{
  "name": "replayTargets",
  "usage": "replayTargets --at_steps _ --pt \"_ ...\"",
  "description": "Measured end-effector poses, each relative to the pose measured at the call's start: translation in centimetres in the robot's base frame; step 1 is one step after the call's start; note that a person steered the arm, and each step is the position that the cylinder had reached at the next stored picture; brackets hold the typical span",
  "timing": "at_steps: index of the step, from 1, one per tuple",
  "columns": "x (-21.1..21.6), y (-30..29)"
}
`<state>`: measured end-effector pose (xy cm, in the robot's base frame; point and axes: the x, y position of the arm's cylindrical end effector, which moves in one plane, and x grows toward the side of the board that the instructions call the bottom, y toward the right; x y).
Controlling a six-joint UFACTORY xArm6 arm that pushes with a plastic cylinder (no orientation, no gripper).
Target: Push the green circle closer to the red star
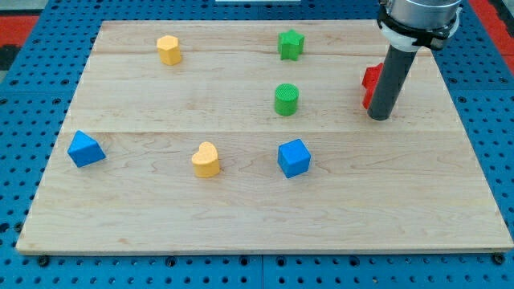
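A wooden board is shown lying on a blue pegboard table. The dark rod is seen descending from the view's top right, and its tip is set down on the board near the right edge. No fingers or jaws are carried by the rod, so nothing is held; the tip merely rests on the wood.

The green circle is placed a little above the board's middle, well apart from the tip and to its left in the view, at nearly the same height in the picture. Bare wood is seen between the two.

The red star is found just behind the rod, at the rod's left side; much of it is hidden by the rod, so its shape cannot be fully made out, and whether it is touched by the rod cannot be told. It lies to the right of the green circle and slightly nearer the view's top.

A green star is set directly above the green circle, near the top edge. A yellow block, roughly hexagonal, is placed at the upper left. A yellow heart is seen below the centre, with a blue cube to its right and a blue block far to its left.
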<state>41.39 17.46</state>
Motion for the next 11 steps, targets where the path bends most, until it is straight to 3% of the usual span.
replayTargets --at_steps 3,4,5,6,7,9,10,11 --pt "2.4 -15.8" --pt "0.2 -20.3" --pt "-1.4 -13.1" --pt "-2.1 -10.0" --pt "-2.5 -16.8" --pt "-4.9 -7.1" --pt "-9.9 -12.3" --pt "-10.5 -20.0"
